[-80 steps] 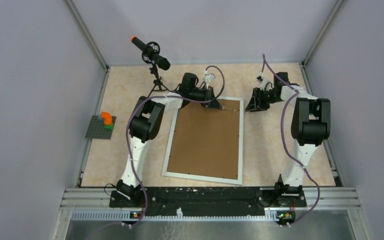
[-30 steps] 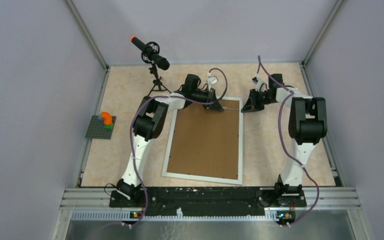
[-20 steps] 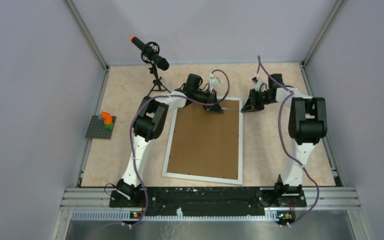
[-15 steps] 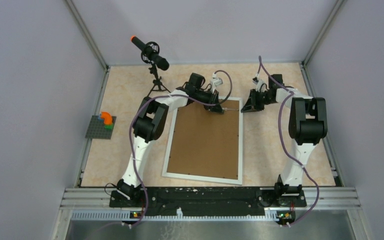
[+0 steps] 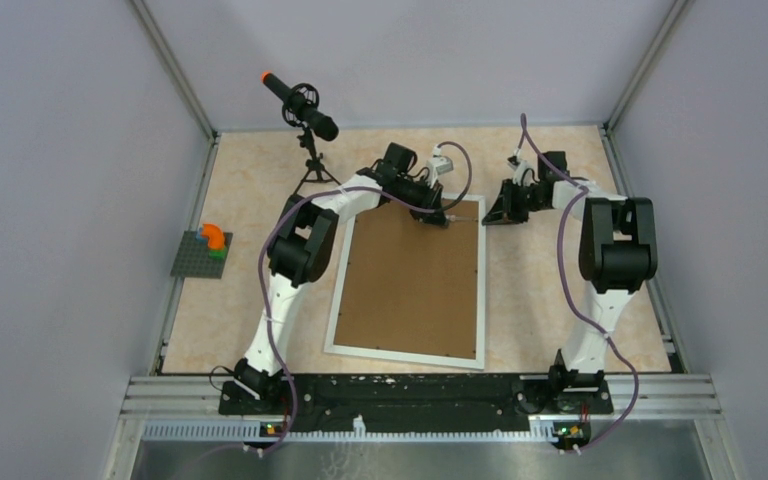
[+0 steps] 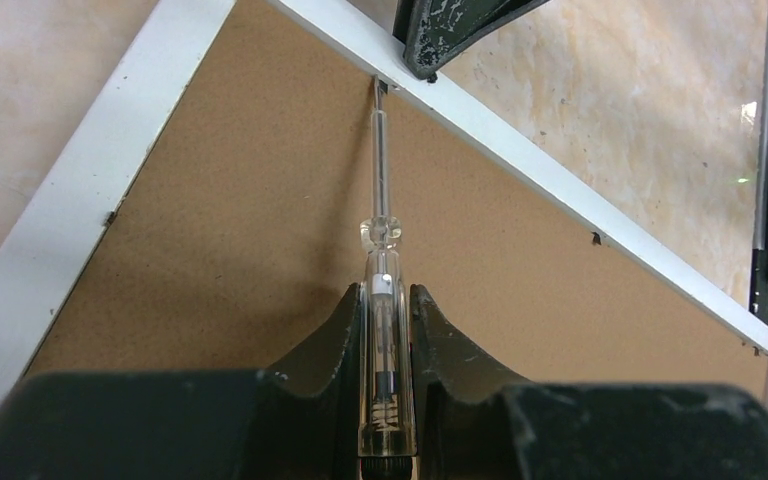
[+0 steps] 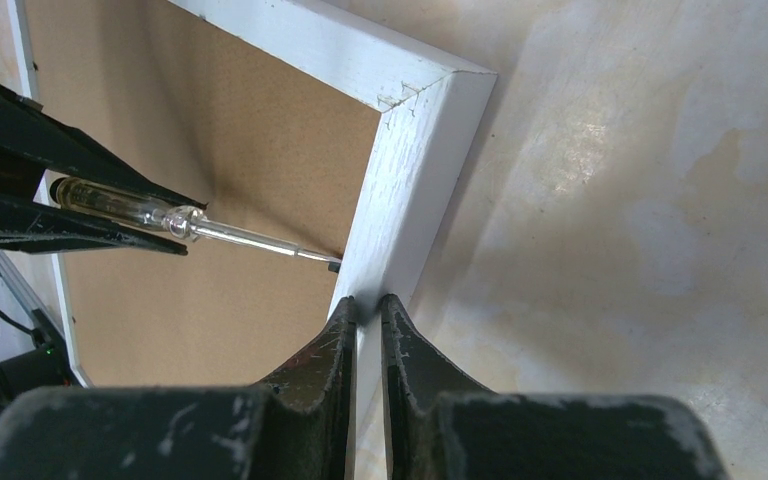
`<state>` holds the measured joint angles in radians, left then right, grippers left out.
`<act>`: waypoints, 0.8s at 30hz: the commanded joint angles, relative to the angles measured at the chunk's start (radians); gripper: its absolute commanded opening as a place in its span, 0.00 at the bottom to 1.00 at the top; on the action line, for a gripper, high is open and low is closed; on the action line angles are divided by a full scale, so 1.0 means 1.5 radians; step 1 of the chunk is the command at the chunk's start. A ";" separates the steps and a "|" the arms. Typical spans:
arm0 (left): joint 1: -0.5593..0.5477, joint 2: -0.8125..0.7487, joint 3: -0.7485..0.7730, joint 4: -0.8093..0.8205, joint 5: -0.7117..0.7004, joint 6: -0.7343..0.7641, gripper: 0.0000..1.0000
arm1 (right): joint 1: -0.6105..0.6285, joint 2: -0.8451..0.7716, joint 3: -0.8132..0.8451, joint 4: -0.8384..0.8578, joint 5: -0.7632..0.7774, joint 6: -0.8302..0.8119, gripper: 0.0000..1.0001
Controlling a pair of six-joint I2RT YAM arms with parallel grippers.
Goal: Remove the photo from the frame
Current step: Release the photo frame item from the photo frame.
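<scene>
The white frame (image 5: 332,320) lies face down on the table, its brown backing board (image 5: 415,280) up. The photo is hidden under the board. My left gripper (image 5: 430,212) is shut on a clear-handled screwdriver (image 6: 381,300). The screwdriver's tip touches a small metal tab (image 6: 380,88) at the inner edge of the frame's border (image 6: 90,210), near the far right corner. My right gripper (image 5: 490,213) is shut, its tips resting on the white border (image 7: 410,160) just beside that tab. The screwdriver (image 7: 160,215) also shows in the right wrist view.
A black microphone with an orange tip (image 5: 300,100) stands on a small tripod at the far left. A grey baseplate with coloured bricks (image 5: 203,252) lies over the left rail. Grey walls enclose the table on three sides.
My left gripper has shifted slightly at the frame's far edge, holding the screwdriver tip to the tab near the right corner. My right gripper shifted left onto the border and has stayed there.
</scene>
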<state>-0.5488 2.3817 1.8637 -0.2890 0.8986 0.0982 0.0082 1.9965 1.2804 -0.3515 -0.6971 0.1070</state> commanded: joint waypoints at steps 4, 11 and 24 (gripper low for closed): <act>-0.143 -0.044 0.062 0.019 0.089 0.047 0.00 | 0.048 0.027 -0.049 0.026 0.045 0.021 0.00; -0.164 -0.069 0.061 0.053 0.088 0.039 0.00 | 0.048 0.024 -0.065 0.044 0.060 0.042 0.00; -0.188 -0.077 0.060 0.119 0.091 0.032 0.00 | 0.045 0.013 -0.066 0.049 0.065 0.045 0.00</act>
<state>-0.7628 2.3169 1.9396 -0.1581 0.9192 0.1631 0.0288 1.9656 1.2171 -0.2497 -0.6670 0.2066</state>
